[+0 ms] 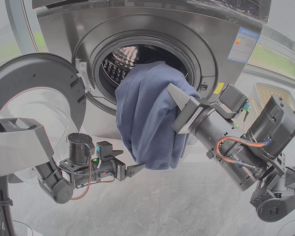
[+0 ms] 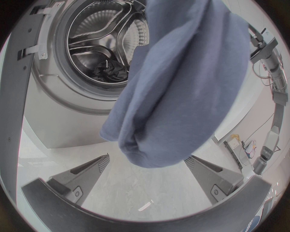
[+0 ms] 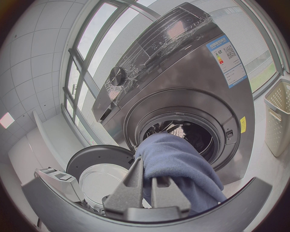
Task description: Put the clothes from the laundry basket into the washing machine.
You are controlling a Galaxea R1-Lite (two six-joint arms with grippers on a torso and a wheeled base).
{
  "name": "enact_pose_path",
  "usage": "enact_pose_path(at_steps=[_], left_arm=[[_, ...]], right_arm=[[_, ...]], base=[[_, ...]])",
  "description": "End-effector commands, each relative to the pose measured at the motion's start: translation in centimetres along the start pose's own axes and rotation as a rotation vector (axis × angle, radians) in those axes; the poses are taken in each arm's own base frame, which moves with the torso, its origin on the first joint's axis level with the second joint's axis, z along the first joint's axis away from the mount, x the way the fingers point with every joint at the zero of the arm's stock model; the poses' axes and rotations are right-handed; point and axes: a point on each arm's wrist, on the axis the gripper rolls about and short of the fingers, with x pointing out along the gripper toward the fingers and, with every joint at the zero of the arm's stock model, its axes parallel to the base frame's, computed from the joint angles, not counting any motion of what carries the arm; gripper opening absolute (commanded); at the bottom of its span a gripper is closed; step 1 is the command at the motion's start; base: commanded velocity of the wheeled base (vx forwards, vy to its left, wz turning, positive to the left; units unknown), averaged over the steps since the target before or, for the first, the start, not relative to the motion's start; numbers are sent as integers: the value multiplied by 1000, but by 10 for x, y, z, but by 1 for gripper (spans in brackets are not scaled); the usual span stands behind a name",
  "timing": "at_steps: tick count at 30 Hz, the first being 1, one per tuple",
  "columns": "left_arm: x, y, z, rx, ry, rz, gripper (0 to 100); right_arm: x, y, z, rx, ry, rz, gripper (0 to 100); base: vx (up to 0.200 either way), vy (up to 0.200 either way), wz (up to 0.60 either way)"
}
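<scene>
A blue garment [image 1: 147,116] hangs in front of the washing machine's round opening [image 1: 124,67], draped from my right gripper [image 1: 176,92], which is shut on its upper edge. The same cloth [image 3: 178,160] folds over the right fingers [image 3: 136,184] in the right wrist view. My left gripper [image 1: 137,167] stands open low down, just under the garment's hanging end [image 2: 151,151], its fingers [image 2: 90,169] apart with floor between them. A dark piece of clothing [image 2: 110,71] lies inside the drum. The laundry basket [image 1: 267,95] stands to the right of the machine.
The washer door [image 1: 34,91] is swung open to the left, close above my left arm. Grey tiled floor [image 1: 167,209] spreads in front of the machine. The cream basket [image 3: 278,117] sits by the window wall.
</scene>
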Motion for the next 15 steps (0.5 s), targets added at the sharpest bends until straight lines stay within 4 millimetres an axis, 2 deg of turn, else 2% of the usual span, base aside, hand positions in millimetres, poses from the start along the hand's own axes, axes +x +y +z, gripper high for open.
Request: enact_pose_path(at_steps=[1,15], left_arm=[[18,8,-11,-4,12,18,100],[46,11,-10,25,-63,-11,100]], right_arm=[[-4,3,4,5,-6,11,0],[-14,6,-1,4,27,23,0]], base=[[0,0,0],[0,0,0]])
